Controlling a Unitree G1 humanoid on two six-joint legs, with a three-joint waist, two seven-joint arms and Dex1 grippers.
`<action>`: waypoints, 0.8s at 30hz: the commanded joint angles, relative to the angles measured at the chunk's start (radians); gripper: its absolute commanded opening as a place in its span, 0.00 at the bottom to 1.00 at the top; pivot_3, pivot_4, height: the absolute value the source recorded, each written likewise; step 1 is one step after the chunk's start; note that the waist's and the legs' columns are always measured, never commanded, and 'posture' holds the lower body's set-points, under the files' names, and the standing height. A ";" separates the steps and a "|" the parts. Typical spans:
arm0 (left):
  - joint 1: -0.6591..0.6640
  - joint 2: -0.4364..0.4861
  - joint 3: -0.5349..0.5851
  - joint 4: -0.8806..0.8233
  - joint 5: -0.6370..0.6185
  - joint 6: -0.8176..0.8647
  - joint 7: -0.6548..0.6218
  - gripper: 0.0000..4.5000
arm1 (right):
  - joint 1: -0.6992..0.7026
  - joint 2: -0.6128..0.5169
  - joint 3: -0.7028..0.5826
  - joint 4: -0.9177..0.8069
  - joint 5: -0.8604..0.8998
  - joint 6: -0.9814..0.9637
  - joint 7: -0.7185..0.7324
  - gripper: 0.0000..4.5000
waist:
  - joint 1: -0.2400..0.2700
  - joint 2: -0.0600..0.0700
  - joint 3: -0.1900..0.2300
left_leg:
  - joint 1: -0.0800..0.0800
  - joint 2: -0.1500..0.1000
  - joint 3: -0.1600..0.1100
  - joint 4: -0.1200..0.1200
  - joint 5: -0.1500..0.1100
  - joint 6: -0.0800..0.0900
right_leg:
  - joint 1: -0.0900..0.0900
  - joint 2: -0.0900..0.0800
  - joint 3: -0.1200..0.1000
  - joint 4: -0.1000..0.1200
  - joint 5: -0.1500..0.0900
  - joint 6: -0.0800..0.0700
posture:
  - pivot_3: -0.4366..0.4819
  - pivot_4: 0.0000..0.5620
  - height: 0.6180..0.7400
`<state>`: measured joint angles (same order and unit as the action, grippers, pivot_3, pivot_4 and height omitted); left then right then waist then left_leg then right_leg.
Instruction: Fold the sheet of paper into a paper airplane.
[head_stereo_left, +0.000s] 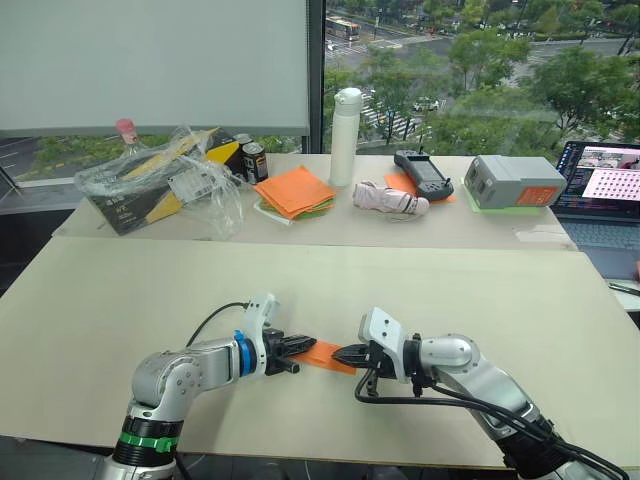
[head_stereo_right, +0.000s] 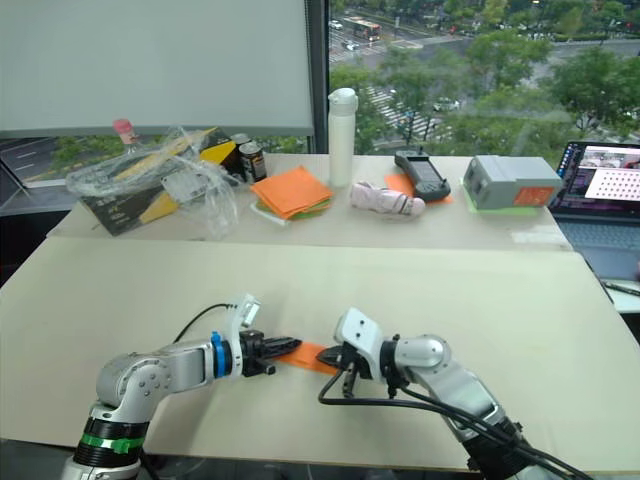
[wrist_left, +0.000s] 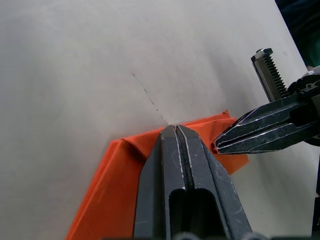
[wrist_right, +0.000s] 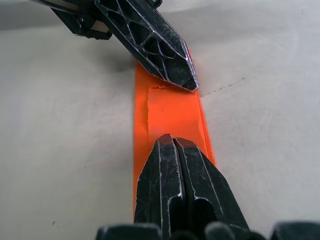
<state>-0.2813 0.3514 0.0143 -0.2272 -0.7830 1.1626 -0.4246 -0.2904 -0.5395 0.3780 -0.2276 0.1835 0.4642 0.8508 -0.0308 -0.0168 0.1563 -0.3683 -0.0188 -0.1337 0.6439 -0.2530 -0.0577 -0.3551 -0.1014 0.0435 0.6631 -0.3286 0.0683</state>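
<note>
The paper airplane (head_stereo_left: 328, 355), bright orange and folded into a narrow layered strip, lies on the front part of the table (head_stereo_left: 140, 300) between the two grippers. The left gripper (head_stereo_left: 300, 347) and right gripper (head_stereo_left: 343, 354) each have their fingers pressed together, tips on opposite ends of it; the wrist views show its creased folds. Farther back sit a stack of orange sheets (head_stereo_left: 294, 190), a white bottle (head_stereo_left: 345, 136) and a laptop (head_stereo_left: 603, 185); no writing is readable.
</note>
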 joint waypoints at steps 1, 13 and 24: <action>-0.017 -0.029 -0.012 -0.027 -0.005 0.025 0.024 0.00 | 0.025 -0.020 0.002 0.022 -0.028 0.045 -0.010 0.01 | 0.002 0.000 0.000 | 0.000 0.000 0.000 0.000 0.000 0.000 | 0.000 0.000 0.000 0.000 0.000 0.000 | 0.48 0.27 1.00; 0.002 -0.016 -0.044 0.021 0.051 0.006 0.005 0.00 | -0.003 0.054 -0.036 -0.004 0.009 0.104 -0.060 0.01 | 0.001 0.000 0.000 | 0.000 0.000 0.000 0.000 0.000 0.000 | 0.000 0.000 0.000 0.000 0.000 0.000 | 0.48 0.27 1.00; 0.020 0.004 -0.045 0.028 0.068 -0.009 -0.015 0.00 | -0.016 0.093 -0.017 0.039 -0.022 0.121 -0.089 0.01 | -0.007 0.000 0.000 | 0.000 0.000 0.000 0.000 0.000 0.000 | -0.001 0.001 0.000 0.000 0.000 0.000 | 0.48 0.27 1.00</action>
<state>-0.2804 0.3389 -0.0200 -0.2194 -0.7455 1.1360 -0.4508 -0.3098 -0.4378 0.3484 -0.2129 0.1930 0.5737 0.7803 -0.0382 -0.0167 0.1562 -0.3680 -0.0184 -0.1339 0.6434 -0.2530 -0.0577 -0.3556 -0.1009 0.0435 0.6634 -0.3286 0.0683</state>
